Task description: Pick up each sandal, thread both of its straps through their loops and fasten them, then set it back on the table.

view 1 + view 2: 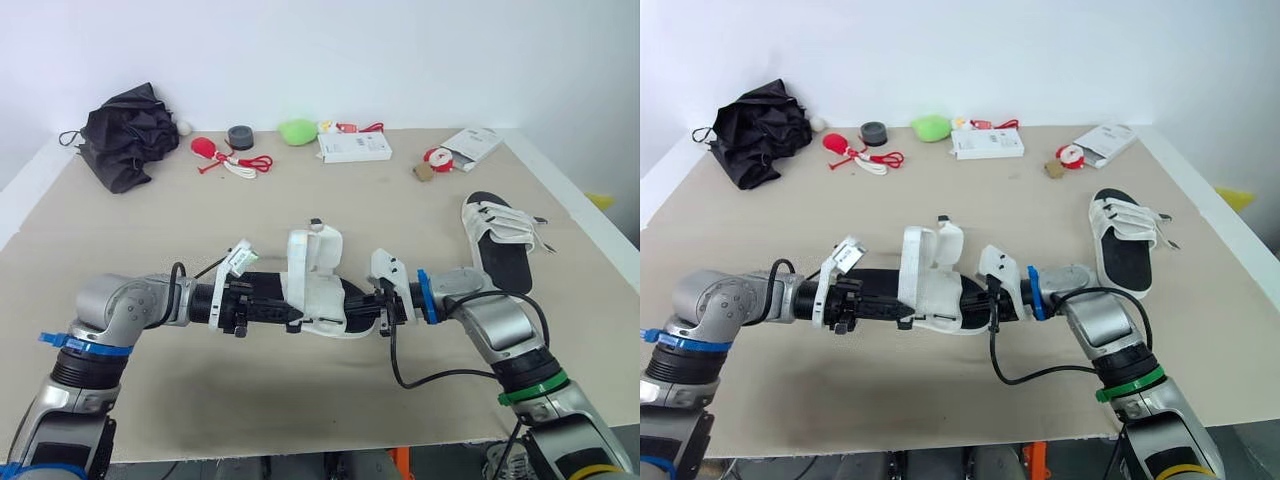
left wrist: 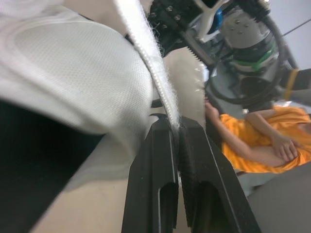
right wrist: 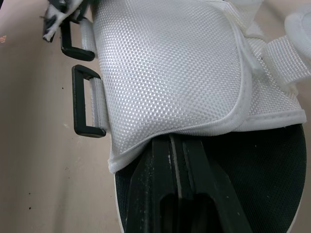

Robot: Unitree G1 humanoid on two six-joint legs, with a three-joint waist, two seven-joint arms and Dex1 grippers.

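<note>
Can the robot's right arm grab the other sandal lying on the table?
Probably not yet: its right tool is pinching the held white-strapped black sandal. The lying white-strapped black sandal sits nearby, nothing between.

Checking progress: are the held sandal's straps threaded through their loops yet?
No: both black loops hang empty beside the white flap of the sandal.
</note>
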